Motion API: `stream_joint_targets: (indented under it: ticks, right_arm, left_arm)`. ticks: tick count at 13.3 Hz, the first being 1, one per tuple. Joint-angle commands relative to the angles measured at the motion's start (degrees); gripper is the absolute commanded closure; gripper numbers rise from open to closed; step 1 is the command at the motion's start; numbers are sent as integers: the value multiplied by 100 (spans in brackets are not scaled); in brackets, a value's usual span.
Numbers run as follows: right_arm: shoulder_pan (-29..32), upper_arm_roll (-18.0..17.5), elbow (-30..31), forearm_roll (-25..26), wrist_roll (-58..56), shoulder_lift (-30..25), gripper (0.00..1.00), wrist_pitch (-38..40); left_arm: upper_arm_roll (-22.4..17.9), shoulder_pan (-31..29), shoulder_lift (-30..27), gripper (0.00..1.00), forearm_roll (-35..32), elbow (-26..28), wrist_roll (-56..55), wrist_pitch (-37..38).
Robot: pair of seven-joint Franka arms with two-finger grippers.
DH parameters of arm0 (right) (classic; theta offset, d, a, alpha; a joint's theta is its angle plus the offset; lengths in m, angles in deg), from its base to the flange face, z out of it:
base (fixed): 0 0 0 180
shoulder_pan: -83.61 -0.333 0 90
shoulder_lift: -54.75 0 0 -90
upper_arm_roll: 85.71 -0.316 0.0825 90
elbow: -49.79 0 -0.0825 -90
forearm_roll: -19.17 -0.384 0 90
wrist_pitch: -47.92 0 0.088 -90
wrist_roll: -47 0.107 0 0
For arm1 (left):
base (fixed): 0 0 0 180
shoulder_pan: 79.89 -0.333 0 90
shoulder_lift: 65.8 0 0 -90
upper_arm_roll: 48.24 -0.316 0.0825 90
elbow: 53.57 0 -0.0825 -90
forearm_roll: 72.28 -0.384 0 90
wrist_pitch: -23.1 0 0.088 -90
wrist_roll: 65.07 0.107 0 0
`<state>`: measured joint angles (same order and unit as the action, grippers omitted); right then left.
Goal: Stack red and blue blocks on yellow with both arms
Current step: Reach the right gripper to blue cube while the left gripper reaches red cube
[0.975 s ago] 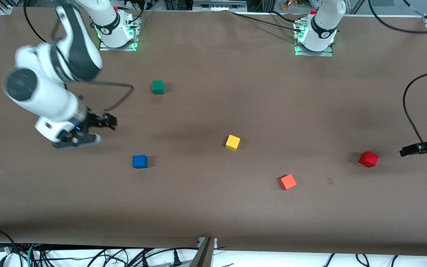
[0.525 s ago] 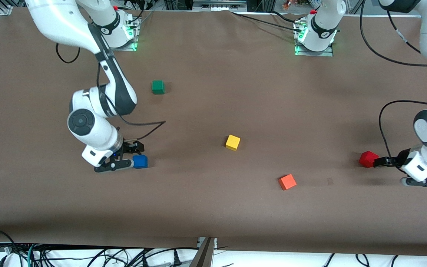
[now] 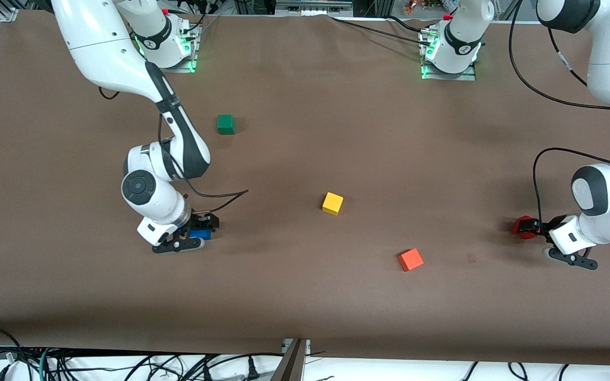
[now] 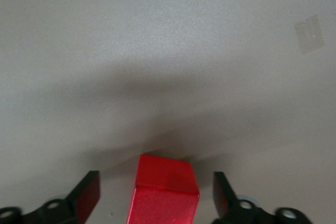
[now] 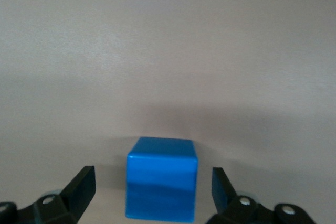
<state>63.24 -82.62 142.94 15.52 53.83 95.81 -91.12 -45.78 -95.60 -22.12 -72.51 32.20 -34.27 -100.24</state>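
Observation:
The blue block (image 3: 199, 233) lies on the table toward the right arm's end. My right gripper (image 3: 203, 232) is down around it and open; in the right wrist view the blue block (image 5: 161, 178) sits between the two fingers with gaps on both sides. The red block (image 3: 522, 226) lies toward the left arm's end. My left gripper (image 3: 534, 228) is down around it and open; in the left wrist view the red block (image 4: 164, 190) sits between the fingers, apart from both. The yellow cube (image 3: 332, 203) rests alone mid-table.
An orange-red cube (image 3: 410, 259) lies between the yellow cube and the red block, nearer the front camera. A green cube (image 3: 225, 124) sits farther from the front camera, near the right arm's base. A small pale tape patch (image 4: 310, 33) marks the table.
Both arms have swung in and come down: the right gripper onto the blue block, the left gripper onto the red block. The blocks have not moved.

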Motion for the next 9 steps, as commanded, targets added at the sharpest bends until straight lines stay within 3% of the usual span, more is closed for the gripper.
stream_joint_targets:
  ticks: [1,6,9]
  right_arm:
    - [-11,7,-96,-92,47,112,19,-53]
    - [42,33,-122,-92,-111,-63,70,437]
    - [138,165,-288,-56,-382,-720,72,1858]
  left_arm:
    - [0,51,-43,96,-109,45,321,38]
    - [0,95,-87,100,-109,-16,251,65]
    - [0,148,-113,100,-74,-60,216,143]
